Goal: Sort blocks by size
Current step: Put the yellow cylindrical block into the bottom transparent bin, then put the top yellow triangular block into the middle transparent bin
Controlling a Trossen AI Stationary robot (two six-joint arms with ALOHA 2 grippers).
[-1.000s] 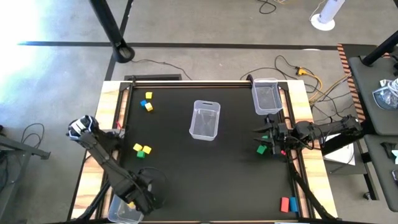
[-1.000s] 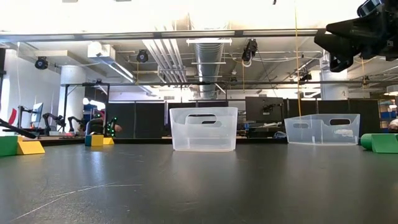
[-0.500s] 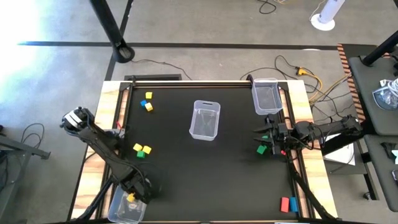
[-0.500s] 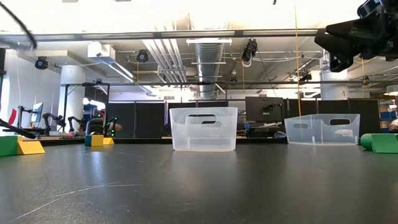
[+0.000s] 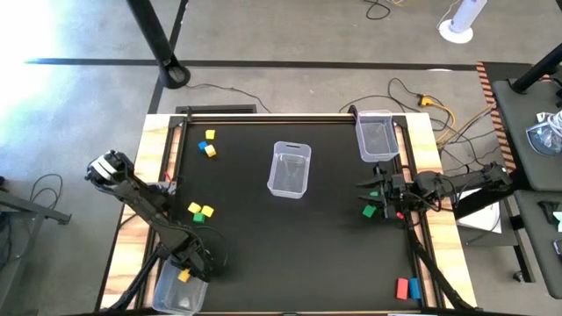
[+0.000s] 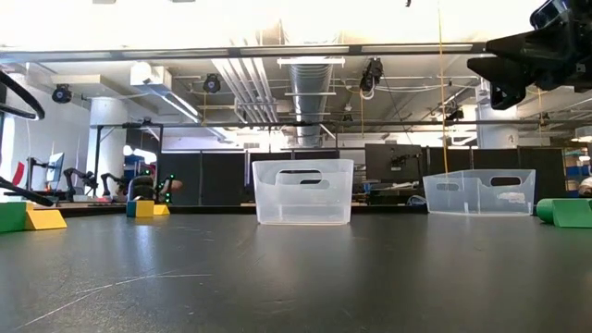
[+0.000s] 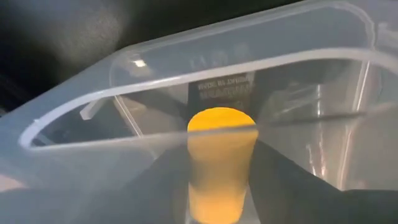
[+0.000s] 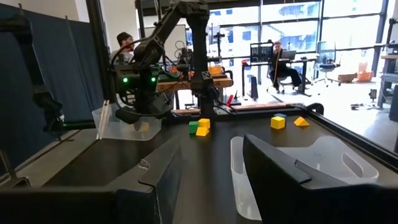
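At about seven o'clock on the black table (image 5: 290, 246), the left gripper (image 5: 190, 266) hangs over the rim of a clear bin (image 5: 171, 297) that sits at the near-left corner. A yellow block (image 5: 183, 276) is held between the fingers, over that bin; the left wrist view looks through the bin wall at the same yellow block (image 7: 219, 163), which the fingers grip from both sides.

Toward five o'clock, near the table's front-right corner, a red block (image 5: 402, 288) and a blue block (image 5: 414, 286) lie side by side, touching.

Farther in, at nine o'clock, a yellow cube (image 5: 195, 208) sits with a green cube (image 5: 198, 217) and another yellow piece (image 5: 208, 211), all bunched close. At three o'clock the right gripper (image 5: 373, 197) hovers by the right edge with its jaws spread and nothing between them; a green bar (image 5: 369, 211) lies on the table just beside it and also shows at the right edge of the low view.

At the centre stands a second clear bin (image 5: 290, 169), holding nothing that I can see.

Farthest out, at eleven o'clock, a yellow cube (image 5: 210, 135) lies near a pair of blocks, one yellow and one blue (image 5: 208, 149), touching each other. At one o'clock a third clear bin (image 5: 375, 135) rests against the far-right edge.
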